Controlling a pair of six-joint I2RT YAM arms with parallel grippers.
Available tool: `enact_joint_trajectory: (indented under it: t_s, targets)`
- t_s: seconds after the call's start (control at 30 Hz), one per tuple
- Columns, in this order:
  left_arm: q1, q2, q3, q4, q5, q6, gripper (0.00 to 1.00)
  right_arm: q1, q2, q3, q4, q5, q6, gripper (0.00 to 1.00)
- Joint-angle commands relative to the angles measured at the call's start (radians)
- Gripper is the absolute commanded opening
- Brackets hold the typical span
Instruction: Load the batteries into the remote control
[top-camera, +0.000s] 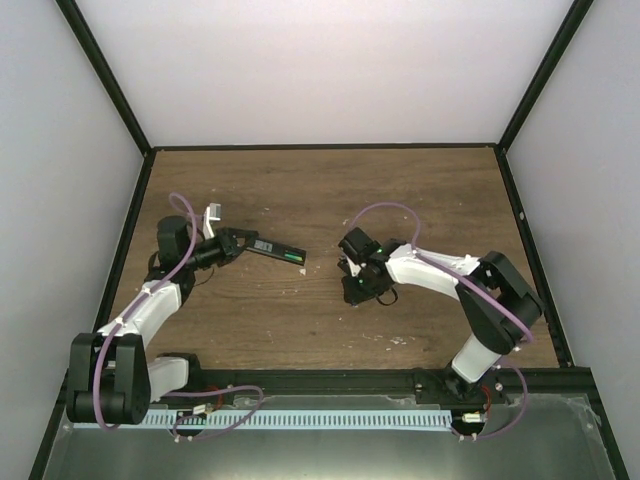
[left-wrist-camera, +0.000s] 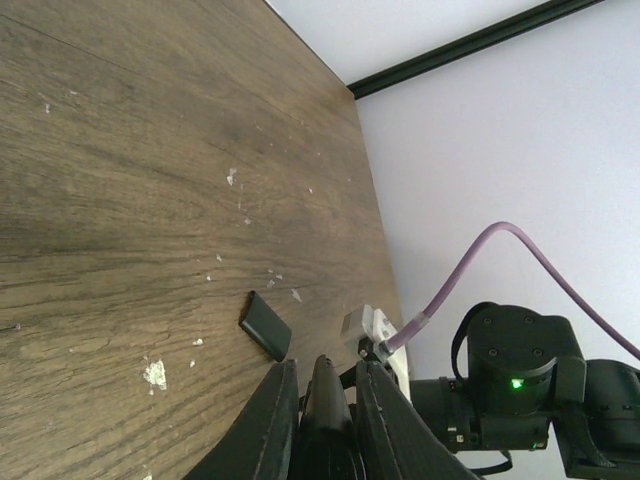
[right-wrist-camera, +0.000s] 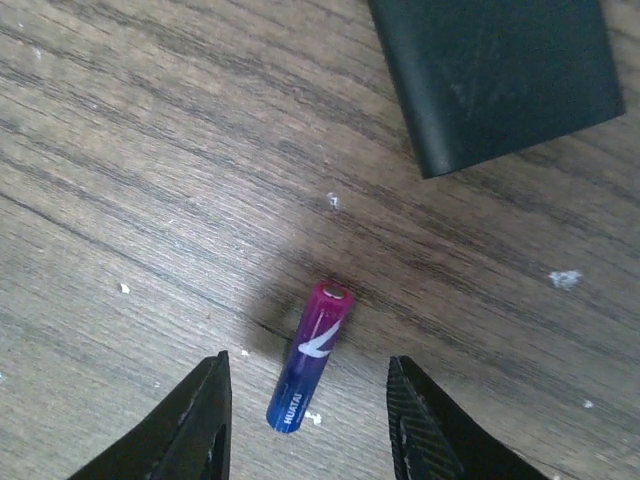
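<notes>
The remote control (top-camera: 274, 249), a slim black bar, is held off the table with my left gripper (top-camera: 238, 244) shut on its left end. A green patch (top-camera: 294, 257) shows near its free right end. In the left wrist view the remote's edge (left-wrist-camera: 328, 405) sits clamped between the two fingers (left-wrist-camera: 278, 420). A purple battery (right-wrist-camera: 310, 368) lies flat on the wood. My right gripper (right-wrist-camera: 308, 425) hangs low over it, open, one finger on each side and neither touching it. In the top view the right gripper (top-camera: 360, 288) points down at the table's middle.
A small black cover piece (right-wrist-camera: 495, 80) lies on the wood just beyond the purple battery, also seen as the cover (left-wrist-camera: 265, 325) from the left wrist. The right arm's body (left-wrist-camera: 510, 390) fills the space past it. White specks dot the brown table (top-camera: 330, 190).
</notes>
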Motion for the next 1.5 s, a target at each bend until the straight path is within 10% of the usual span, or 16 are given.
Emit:
enact_joint_trajectory:
  t_s: [0.0,0.73,1.47]
  targets:
    - [0.01,-0.005,0.006,-0.002,0.0,0.013,0.0,0.018,0.028,-0.01,0.022,0.001,0.0,0.35]
    - [0.013,0.052,0.035,0.003,0.061,0.046,0.0,0.036,-0.02,0.05,-0.115,0.029,-0.037,0.01]
    - [-0.153,0.249,0.251,-0.393,0.368,0.448,0.0,0.05,-0.033,0.524,-0.51,-0.256,-0.227,0.01]
